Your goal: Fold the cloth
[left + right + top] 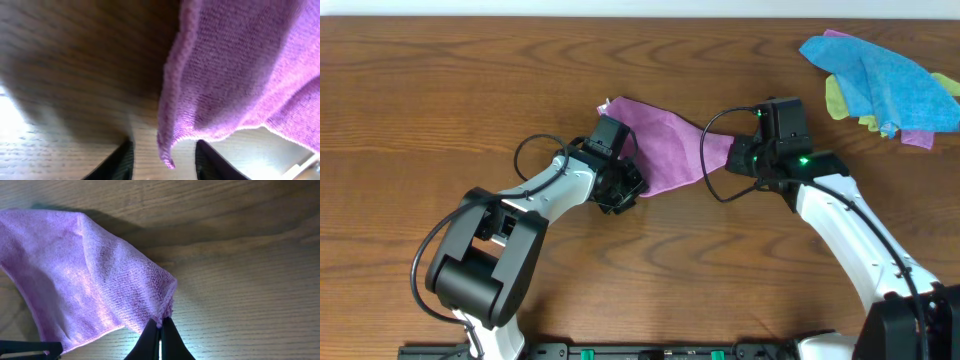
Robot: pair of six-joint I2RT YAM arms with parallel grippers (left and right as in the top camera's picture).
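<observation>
Dark brown wood-grain table (440, 90) filled the overhead view, and on my screen the cloth (665, 145), lilac, was near its middle, bunched into a slanted band between the two arms. At its lower left end sat the left gripper (628, 188), at its right end the right gripper (732, 155), with a black cable looped beside each wrist. Far off at the upper right corner lay a bright blue cloth (890, 75) on top of a yellow-green cloth (835, 98), well apart from the arms. From above I could not judge either claw's opening. On the left wrist feed the cloth (240, 65) hung close to the lens, filling the right half, its hemmed edge running down to a corner that dangled in the left gripper (165, 161); the two dark fingers (122, 160) stood wide apart on either side of that corner, and I saw neither one pressing it. Blurred table (75, 60) showed behind. On the right wrist feed the right gripper (160, 332) had its fingers drawn tight together on one corner of the cloth (75, 270), which spread away to the upper left, casting a shadow on the table (240, 255).
</observation>
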